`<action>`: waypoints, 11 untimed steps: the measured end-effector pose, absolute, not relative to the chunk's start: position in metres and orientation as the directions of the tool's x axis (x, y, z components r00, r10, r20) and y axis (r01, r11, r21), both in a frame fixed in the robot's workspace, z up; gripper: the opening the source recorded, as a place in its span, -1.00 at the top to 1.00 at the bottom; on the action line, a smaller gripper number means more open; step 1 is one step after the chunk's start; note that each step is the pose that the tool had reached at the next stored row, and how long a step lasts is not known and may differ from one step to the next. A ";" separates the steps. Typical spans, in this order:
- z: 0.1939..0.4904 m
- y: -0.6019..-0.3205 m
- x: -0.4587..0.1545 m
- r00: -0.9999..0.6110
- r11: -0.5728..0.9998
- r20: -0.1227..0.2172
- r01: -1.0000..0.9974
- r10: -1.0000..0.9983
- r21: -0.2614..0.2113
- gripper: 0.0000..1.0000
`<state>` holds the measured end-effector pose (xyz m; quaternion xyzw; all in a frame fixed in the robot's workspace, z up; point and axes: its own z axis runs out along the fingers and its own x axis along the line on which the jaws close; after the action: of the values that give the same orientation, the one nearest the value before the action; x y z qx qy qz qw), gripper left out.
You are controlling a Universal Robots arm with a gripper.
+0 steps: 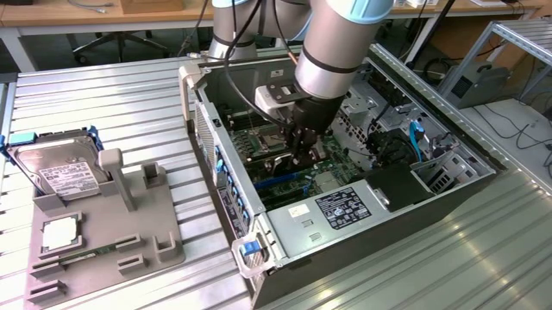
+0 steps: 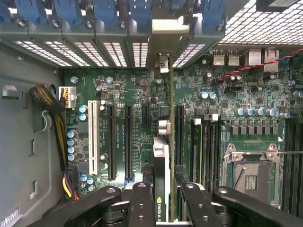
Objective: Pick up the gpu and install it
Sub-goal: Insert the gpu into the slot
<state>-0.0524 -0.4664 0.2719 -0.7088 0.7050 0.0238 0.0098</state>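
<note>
I am pinching the card (image 2: 160,163) in my gripper (image 2: 165,198) over the board (image 2: 137,92). Tilting it could jam its edge.

A ribbed metal table (image 1: 103,103) is shown, on which an open computer case (image 1: 388,242) is stood and, beside it, a grey parts holder (image 1: 103,219) is laid.

- Exterior view: bright, even light from overhead. The ribbed metal table (image 1: 103,110) carries a broad pale sheen, strongest toward the exterior view's left.
- The inside of the computer case (image 1: 258,258) is dimmer, and the arm (image 1: 332,51) shades the board beneath it.
- Wrist view: the circuit board (image 2: 128,75) is evenly lit. The perforated grille (image 2: 260,23) glares white.
- The gripper (image 2: 163,189) reads near-black. The graphics card (image 2: 161,156) edge shows pale.
</note>
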 end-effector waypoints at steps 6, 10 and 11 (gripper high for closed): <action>0.269 -0.466 -0.054 0.005 -0.006 -0.048 -1.000 -0.999 0.020 0.47; 0.268 -0.466 -0.055 0.005 -0.006 -0.047 -1.000 -0.999 0.020 0.47; 0.267 -0.466 -0.055 0.005 -0.006 -0.048 -1.000 -0.999 0.020 0.47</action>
<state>-0.0549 -0.4663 0.2673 -0.7088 0.7050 0.0238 0.0098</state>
